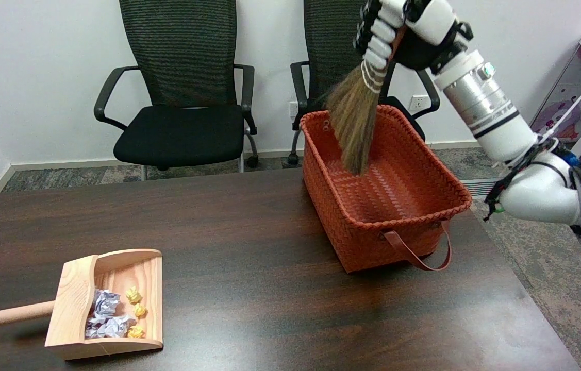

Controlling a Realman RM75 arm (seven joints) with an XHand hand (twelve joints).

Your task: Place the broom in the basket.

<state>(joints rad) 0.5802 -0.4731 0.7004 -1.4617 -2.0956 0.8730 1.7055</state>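
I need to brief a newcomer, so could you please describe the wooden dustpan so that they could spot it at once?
Start at the dark wooden table and look to its near left corner, far from the orange woven basket where the right hand holds the broom. There lies the dustpan: pale wood, with a round handle pointing left. It alone holds crumpled paper balls, white and yellow.

The right arm [481,98] is white with a silver cylinder section, black rings and black cables near the elbow. Its hand [388,31] has white segmented fingers on black.
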